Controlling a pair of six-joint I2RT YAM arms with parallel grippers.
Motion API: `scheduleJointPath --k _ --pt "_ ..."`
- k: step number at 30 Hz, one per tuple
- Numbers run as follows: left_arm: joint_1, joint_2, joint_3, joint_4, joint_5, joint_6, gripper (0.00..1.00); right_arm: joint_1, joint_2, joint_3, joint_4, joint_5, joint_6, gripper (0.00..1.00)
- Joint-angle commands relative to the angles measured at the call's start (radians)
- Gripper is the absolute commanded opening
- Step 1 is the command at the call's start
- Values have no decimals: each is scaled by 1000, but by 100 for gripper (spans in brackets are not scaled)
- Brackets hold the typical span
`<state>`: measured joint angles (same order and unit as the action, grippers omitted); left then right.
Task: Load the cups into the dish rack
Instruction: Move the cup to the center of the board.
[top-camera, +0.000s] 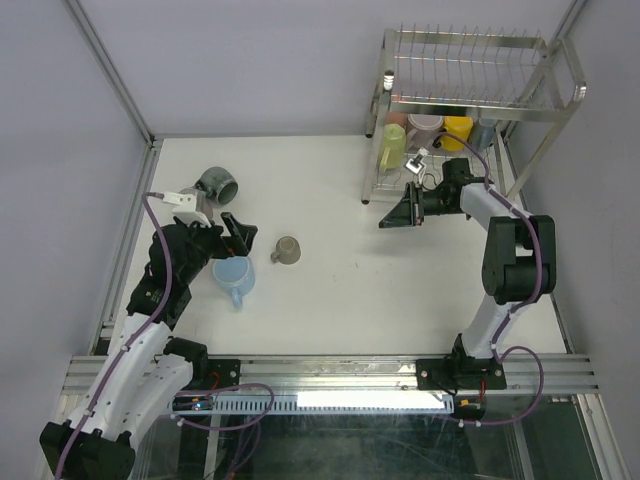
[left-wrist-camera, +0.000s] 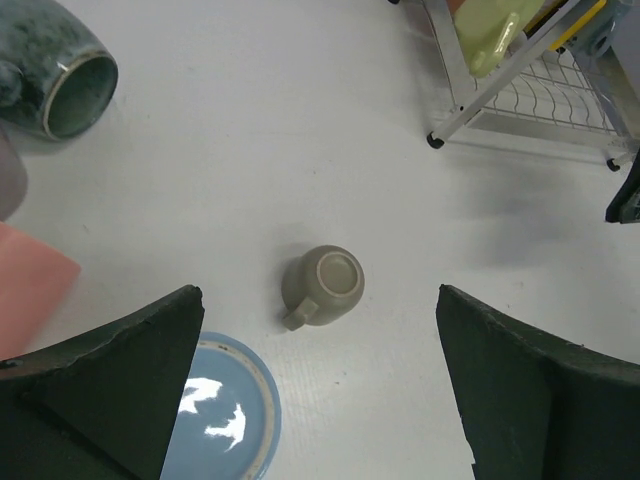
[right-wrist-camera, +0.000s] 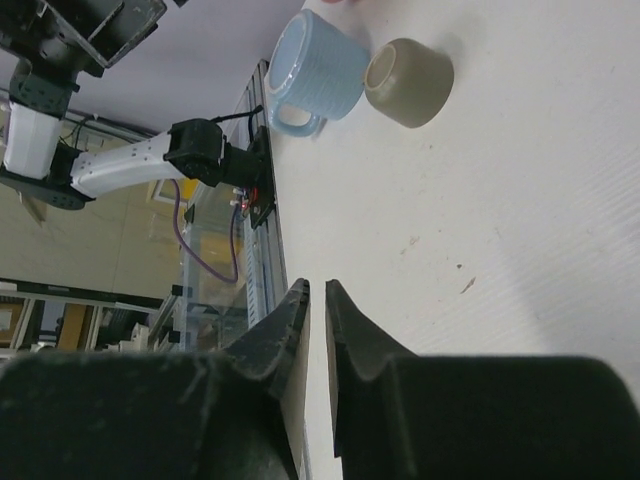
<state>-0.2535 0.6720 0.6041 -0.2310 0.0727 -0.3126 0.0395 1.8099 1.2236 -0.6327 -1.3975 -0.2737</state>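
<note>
Left gripper (left-wrist-camera: 320, 296) hangs with its jaws wide apart, holding nothing, above a taupe cup (left-wrist-camera: 324, 284) sitting base-up mid-tabletop (top-camera: 350, 300). A light blue mug (top-camera: 234, 274) stands upside down just beside that gripper. Nearer the left edge a dark grey-green mug (top-camera: 218, 182) lies on its side. Right gripper (right-wrist-camera: 316, 289), jaws nearly together and empty, hovers beside the dish rack (top-camera: 460, 65) in the far right corner, whose lower shelf holds a pale yellow-green cup (top-camera: 392, 145) and a yellow cup (top-camera: 457, 130).

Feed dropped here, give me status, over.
Left claw open, facing inverted taupe cup. Right claw shut, empty, by dish rack. Light blue mug close beside left claw.
</note>
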Motion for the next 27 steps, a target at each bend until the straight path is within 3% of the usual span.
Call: scheduleJointPath --k 1,5,12,16,17,19,21,23,27 --pt "10 2 -32 41 17 -117 99 18 -63 14 -249 16 -285 14" --pt "11 14 -48 -16 -69 -163 96 37 -100 -6 -260 75 -326 14" --pt "11 14 -91 -52 -344 -277 73 105 -303 -103 -38 321 -239 18" --pt "10 -45 -166 -47 -514 -385 33 160 -498 -182 157 516 -228 21" --pt "11 -66 -185 -47 -554 -408 26 172 -548 -210 222 539 -238 28" --pt "11 -102 -215 -57 -624 -452 14 178 -624 -264 335 497 -294 51" --pt "10 -127 -236 -81 -678 -494 4 176 -604 -251 398 441 -203 61" --pt "10 -139 -265 -90 -731 -547 0 185 -539 -167 316 332 -207 53" --pt "10 -81 -303 -89 -764 -618 0 331 -527 -158 323 404 -187 48"
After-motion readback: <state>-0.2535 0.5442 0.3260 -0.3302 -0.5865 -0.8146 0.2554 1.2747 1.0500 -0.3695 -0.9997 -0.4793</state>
